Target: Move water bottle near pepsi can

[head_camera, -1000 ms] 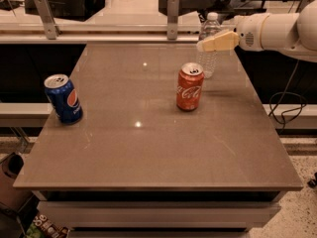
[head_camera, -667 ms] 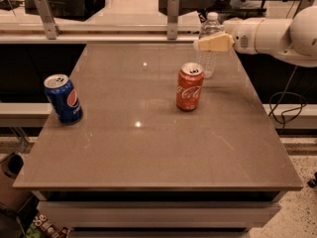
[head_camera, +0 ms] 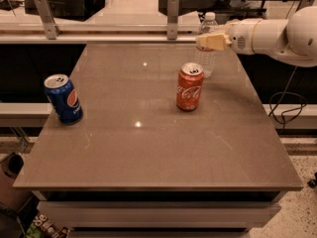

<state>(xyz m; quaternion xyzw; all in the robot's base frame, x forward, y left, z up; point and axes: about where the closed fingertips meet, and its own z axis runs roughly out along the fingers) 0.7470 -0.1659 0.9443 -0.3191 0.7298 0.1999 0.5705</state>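
Note:
The water bottle [head_camera: 207,58], clear with a white cap, stands upright at the far right of the table, just behind the Coca-Cola can. My gripper [head_camera: 212,41] reaches in from the right on its white arm and lies across the bottle's upper body, hiding part of it. Whether it is touching the bottle I cannot tell. The pepsi can [head_camera: 63,98], blue with the round logo, stands upright near the table's left edge, far from the bottle.
A red Coca-Cola can [head_camera: 189,87] stands upright right of the table's centre, in front of the bottle. The brown table [head_camera: 148,148] ends at a railed ledge [head_camera: 124,31] at the back. A cable [head_camera: 287,108] hangs to the right of the table.
My gripper has moved a little to the left, across the water bottle's upper body. The bottle has shifted slightly left; both cans have not moved.

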